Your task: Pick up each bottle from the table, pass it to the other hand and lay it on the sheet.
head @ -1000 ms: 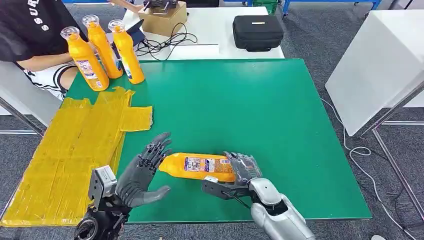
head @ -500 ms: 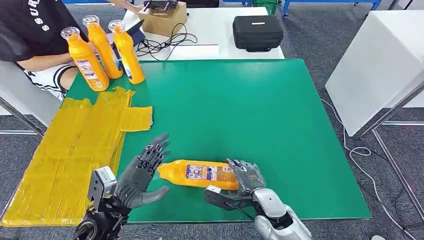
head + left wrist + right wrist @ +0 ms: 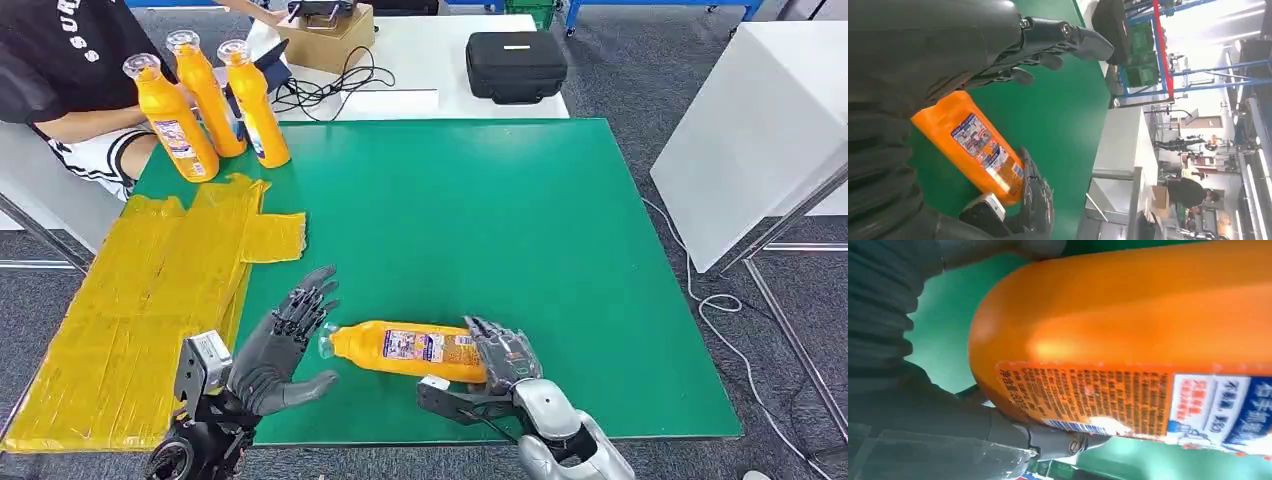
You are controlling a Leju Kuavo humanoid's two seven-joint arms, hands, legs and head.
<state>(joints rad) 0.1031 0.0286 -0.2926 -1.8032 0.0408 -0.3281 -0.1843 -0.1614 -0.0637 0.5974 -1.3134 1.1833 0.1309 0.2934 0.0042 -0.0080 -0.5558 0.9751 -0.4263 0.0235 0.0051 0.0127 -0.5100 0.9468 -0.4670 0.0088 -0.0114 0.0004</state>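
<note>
An orange bottle with a printed label lies sideways above the near edge of the green table. My right hand grips its base end, and its clear cap points toward my left hand. That hand is spread wide with its palm facing right, just left of the cap and not touching the bottle. In the left wrist view the bottle sits beyond the spread fingers. The right wrist view shows the bottle up close. The yellow sheet covers the table's left side.
Three more orange bottles stand upright at the table's far left corner. A person in a black shirt sits just behind them. On a white table beyond are a cardboard box, cables and a black case.
My right hand has carried the bottle a little nearer and lower in the picture, and its cap end has moved right, away from my left hand. The left hand has stayed spread in place.
</note>
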